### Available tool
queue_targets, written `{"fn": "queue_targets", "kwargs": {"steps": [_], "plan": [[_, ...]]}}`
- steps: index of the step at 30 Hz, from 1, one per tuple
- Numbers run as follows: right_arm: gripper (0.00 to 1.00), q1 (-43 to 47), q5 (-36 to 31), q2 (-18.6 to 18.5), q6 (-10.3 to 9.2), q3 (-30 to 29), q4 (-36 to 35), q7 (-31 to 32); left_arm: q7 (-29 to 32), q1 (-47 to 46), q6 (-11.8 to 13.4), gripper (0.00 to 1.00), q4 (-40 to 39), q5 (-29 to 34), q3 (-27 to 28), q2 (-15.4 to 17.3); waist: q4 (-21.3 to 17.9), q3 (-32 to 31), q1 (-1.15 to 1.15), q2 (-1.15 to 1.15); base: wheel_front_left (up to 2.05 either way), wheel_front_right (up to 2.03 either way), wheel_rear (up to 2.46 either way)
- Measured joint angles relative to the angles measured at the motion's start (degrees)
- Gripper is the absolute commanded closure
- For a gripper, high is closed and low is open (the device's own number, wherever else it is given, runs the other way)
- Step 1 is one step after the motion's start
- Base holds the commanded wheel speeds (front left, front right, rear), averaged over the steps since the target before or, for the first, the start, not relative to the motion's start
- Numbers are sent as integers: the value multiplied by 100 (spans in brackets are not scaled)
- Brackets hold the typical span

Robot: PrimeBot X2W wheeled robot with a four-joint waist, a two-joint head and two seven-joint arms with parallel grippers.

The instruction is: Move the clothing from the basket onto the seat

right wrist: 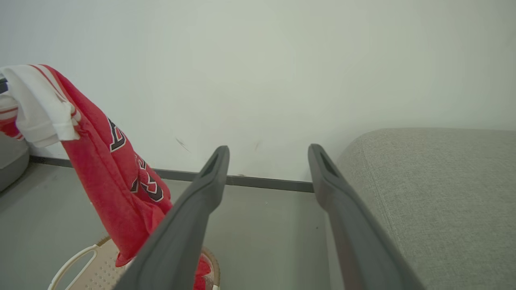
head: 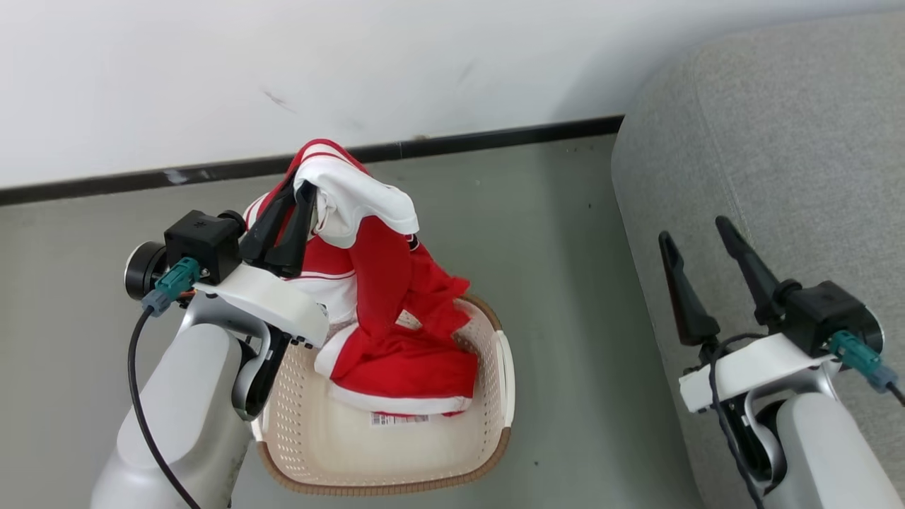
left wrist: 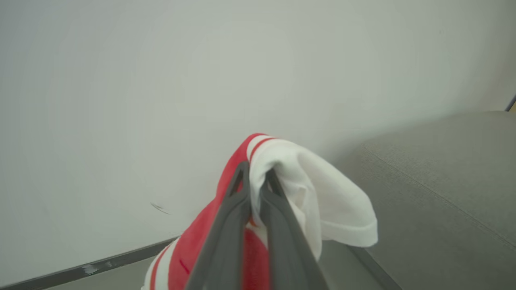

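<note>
Left gripper [head: 300, 187], raised over the basket [head: 396, 452], clamps the clothing [head: 382, 283]; right gripper [head: 693, 230] hovers by the seat [head: 778, 141], spread wide, empty.

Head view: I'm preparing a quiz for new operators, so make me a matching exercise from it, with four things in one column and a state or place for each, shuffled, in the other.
Column one
1. left gripper
2. right gripper
3. basket
4. seat

Column two
A. grey, along the right side of the view
B. shut on the clothing, holding it up
C. on the floor, with the garment's lower end inside it
D. open, holding nothing

Right pairs: 1-B, 2-D, 3-C, 4-A.
</note>
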Motion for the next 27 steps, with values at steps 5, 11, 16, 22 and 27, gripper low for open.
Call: {"fn": "queue_targets", "kwargs": {"steps": [5, 11, 16, 22, 27], "plan": [[0, 157, 1, 1, 0, 154, 94, 0, 132, 13, -43, 100, -75, -48, -23, 7, 51, -285, 0, 0, 0, 0, 0], [0, 346, 10, 1, 0, 394, 170, 0, 302, 14, -76, 100, -215, -97, -137, -16, 106, -618, 0, 0, 0, 0, 0], [0, 453, 47, 0, 0, 754, 257, 0, 487, 12, -101, 100, -328, -120, -259, -40, 150, -875, 0, 0, 0, 0, 0], [0, 545, 76, -3, 1, 1118, 389, 0, 713, 9, -148, 100, -434, -244, -401, -156, 202, -1145, 0, 0, 0, 0, 0], [0, 520, 41, -36, 1, 1475, 606, 0, 856, 7, -148, 100, -491, -291, -520, -219, 248, -1331, 0, 0, 0, 0, 0]]}}
